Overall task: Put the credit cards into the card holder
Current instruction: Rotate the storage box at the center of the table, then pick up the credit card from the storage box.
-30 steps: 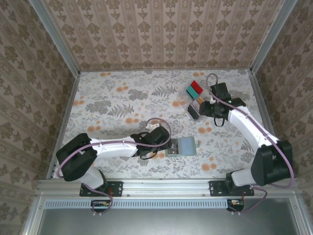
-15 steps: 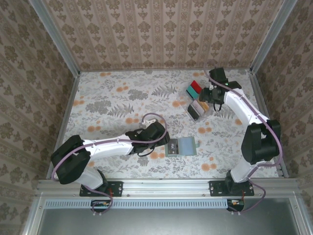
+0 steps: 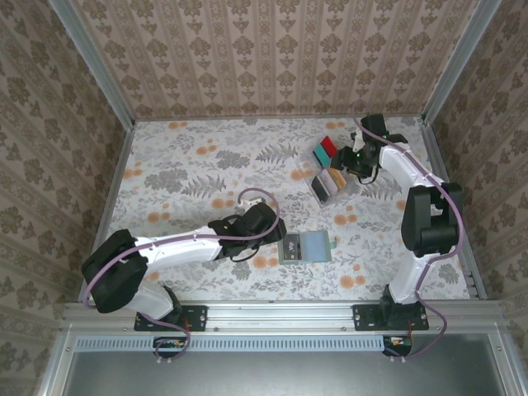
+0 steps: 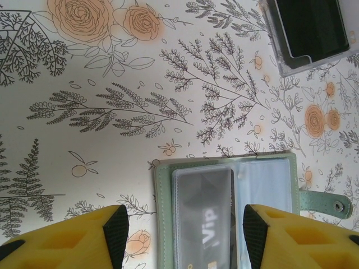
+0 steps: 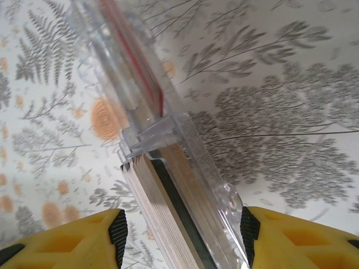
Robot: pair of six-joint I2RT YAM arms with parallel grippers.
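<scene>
The left hand [image 4: 185,224] hangs open and empty just short of the card holder [image 4: 263,185], which lies unfolded on the bench [image 4: 112,84] with a Vip card [image 4: 208,208] already sleeved. The right hand [image 5: 182,230], well beyond the card holder, has swung round to the far end of the clear tray [image 5: 168,126]. Its jaws are apart astride the stacked credit cards [image 5: 160,224] and grip nothing yet, so it is probably lining up the next pick.

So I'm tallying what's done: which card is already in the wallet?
The grey card printed "Vip", tucked in a clear sleeve of the open green wallet. The red card and the teal card sit in the clear tray.
</scene>
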